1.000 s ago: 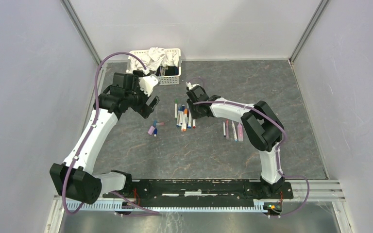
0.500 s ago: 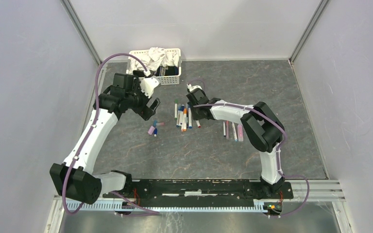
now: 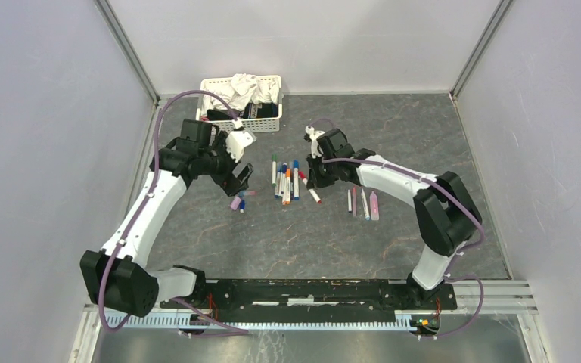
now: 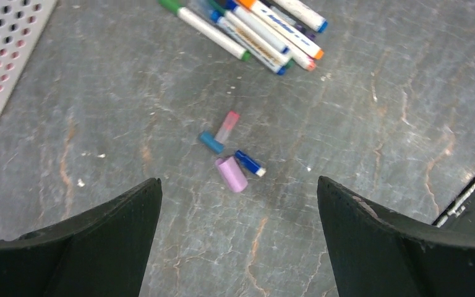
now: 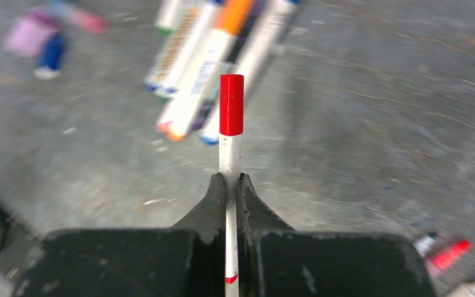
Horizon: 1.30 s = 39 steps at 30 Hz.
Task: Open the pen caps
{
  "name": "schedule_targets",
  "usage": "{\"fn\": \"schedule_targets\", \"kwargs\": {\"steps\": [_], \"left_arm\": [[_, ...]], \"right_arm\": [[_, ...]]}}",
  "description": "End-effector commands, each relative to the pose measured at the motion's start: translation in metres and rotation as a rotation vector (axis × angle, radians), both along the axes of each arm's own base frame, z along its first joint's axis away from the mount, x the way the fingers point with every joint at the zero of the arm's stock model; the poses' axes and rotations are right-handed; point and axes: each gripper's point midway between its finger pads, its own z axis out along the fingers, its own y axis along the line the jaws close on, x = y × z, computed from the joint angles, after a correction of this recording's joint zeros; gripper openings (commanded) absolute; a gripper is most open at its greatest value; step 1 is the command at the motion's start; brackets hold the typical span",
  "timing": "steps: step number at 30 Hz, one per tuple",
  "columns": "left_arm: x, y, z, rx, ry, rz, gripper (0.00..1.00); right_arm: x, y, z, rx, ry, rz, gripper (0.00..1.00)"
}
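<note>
Against the view half a second earlier, the right hand [image 3: 311, 180] has swung away from the pile of pens [image 3: 285, 175] toward 3 o'clock in the top view. Its elbow has moved outward, and it now carries a red-capped pen [image 3: 310, 189] clear of the pile's 4 o'clock edge. The left hand [image 3: 240, 176] has shifted slightly toward 5 o'clock. In its wrist view the right hand is clamped tight on the pen's white barrel. The red cap [image 5: 231, 105] stands beyond the fingertips at 12 o'clock, seated on the barrel. The left hand is spread wide and holds nothing; several loose caps [image 4: 231, 174] lie on the surface [image 4: 377, 93] between its fingers, touching neither.
</note>
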Motion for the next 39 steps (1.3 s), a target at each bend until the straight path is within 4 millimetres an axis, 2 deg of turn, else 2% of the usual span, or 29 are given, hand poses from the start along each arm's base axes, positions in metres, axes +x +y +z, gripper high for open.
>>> {"fn": "schedule_targets", "kwargs": {"steps": [1, 7, 10, 14, 17, 21, 28, 32, 34, 39], "left_arm": [[-0.028, -0.028, -0.005, -0.061, -0.004, -0.233, 1.00], [-0.075, -0.056, -0.023, -0.050, -0.015, -0.496, 1.00], [-0.085, -0.065, -0.027, -0.047, -0.012, -0.558, 1.00], [-0.096, -0.075, -0.026, -0.074, -0.007, -0.631, 0.99], [-0.105, -0.079, -0.025, -0.105, 0.008, -0.681, 0.96], [-0.112, -0.078, -0.027, -0.106, 0.018, -0.723, 0.87], [-0.120, -0.074, -0.030, -0.085, 0.040, -0.772, 0.49], [-0.123, -0.073, -0.033, -0.079, 0.055, -0.785, 0.31], [-0.125, -0.072, -0.035, -0.079, 0.072, -0.792, 0.28], [-0.129, -0.074, -0.034, -0.098, 0.085, -0.799, 0.27]], "right_arm": [[-0.043, 0.048, 0.065, 0.286, 0.045, 0.313, 0.00], [-0.098, 0.072, 0.090, 0.477, 0.157, 0.540, 0.00], [-0.121, 0.084, 0.092, 0.530, 0.211, 0.632, 0.00], [-0.142, 0.099, 0.099, 0.599, 0.247, 0.723, 0.00], [-0.148, 0.106, 0.107, 0.638, 0.252, 0.752, 0.00], [-0.149, 0.108, 0.106, 0.642, 0.270, 0.760, 0.00], [-0.148, 0.108, 0.099, 0.628, 0.292, 0.751, 0.00], [-0.147, 0.111, 0.098, 0.635, 0.297, 0.743, 0.00], [-0.146, 0.113, 0.100, 0.648, 0.294, 0.738, 0.00], [-0.146, 0.117, 0.104, 0.672, 0.300, 0.738, 0.00]]}}
